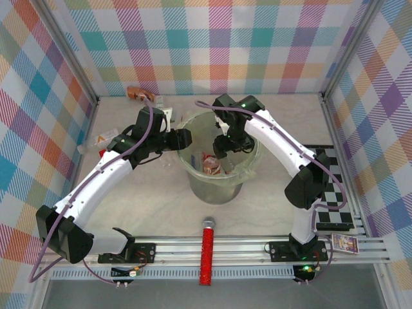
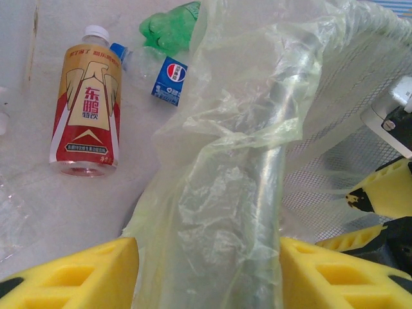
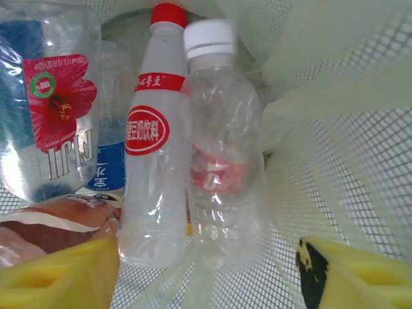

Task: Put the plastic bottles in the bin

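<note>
Reading 东鹏特饮 in red down the gold-and-red label of a white-capped bottle (image 2: 85, 103), lying on its side on the pale table (image 2: 96, 206) outside the bin (image 2: 335, 154). Making out the round Pepsi emblem on the blue label of a crumpled clear bottle (image 2: 164, 76) just beside it, with white print too small to read. Catching a knobbly green bottle (image 2: 168, 26) just beyond, partly behind the bag (image 2: 212, 193).

Clamping the left gripper (image 2: 209, 280) on the bin's rim, with yellow foam pads standing either side of the smooth grey metal hoop and the crinkled, translucent pale green film bunching between them. Showing from above as well: the left gripper (image 1: 185, 138) at the left edge of the round bin (image 1: 215, 190).

Hanging the right gripper (image 3: 209, 273) inside the bin, jaws standing well apart and gripping nothing, one yellow foam tip showing black.

Reading "FIJI" upside down under a pink hibiscus on a broad clear bottle (image 3: 51, 116) lying in the bin. Finding beside it a slim clear bottle with a red cap (image 3: 151, 161), wearing a red band and a red oval with white characters too soft to read. Touching that, a ribbed clear bottle with a white cap (image 3: 225, 167), its red label blurring. Resting, all three, against fine wire mesh lined with the green film.
</note>
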